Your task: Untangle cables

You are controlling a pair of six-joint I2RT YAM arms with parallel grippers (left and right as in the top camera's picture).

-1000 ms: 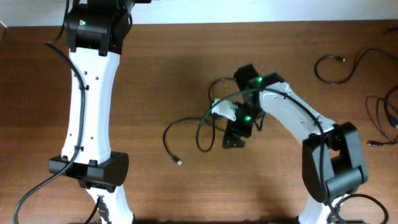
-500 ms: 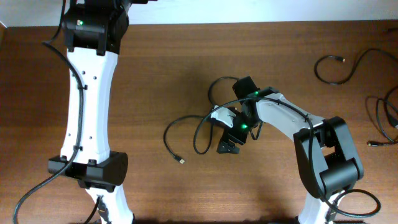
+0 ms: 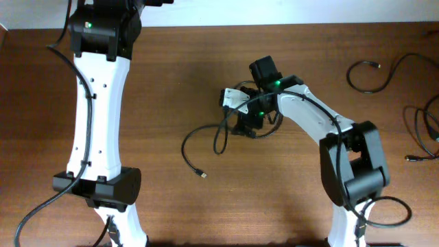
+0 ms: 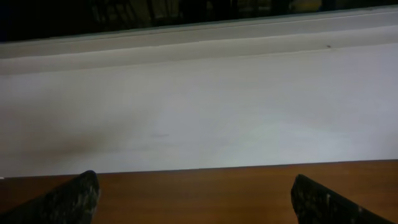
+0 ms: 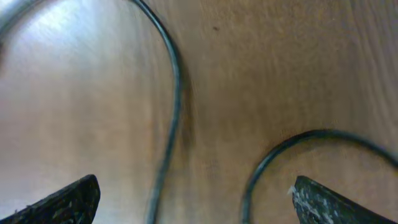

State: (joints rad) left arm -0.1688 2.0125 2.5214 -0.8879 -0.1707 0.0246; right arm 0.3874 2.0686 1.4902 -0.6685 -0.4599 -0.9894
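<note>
We had some cables (image 3: 376, 65) lying apart on the right, but the middle tangle (image 3: 183, 147) looked unsorted, with right gripper (image 5: 198, 202) and left gripper (image 4: 196, 199) both spread, empty.

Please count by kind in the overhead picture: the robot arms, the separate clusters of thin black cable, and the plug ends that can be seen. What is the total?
Robot arms: 2, left arm and right arm.
Cable clusters: 3, centre cluster, upper-right cluster, right-edge cluster.
Plug ends in view: 4, centre plug, upper-right plug, two right-edge plugs.
Total: 9.
</note>
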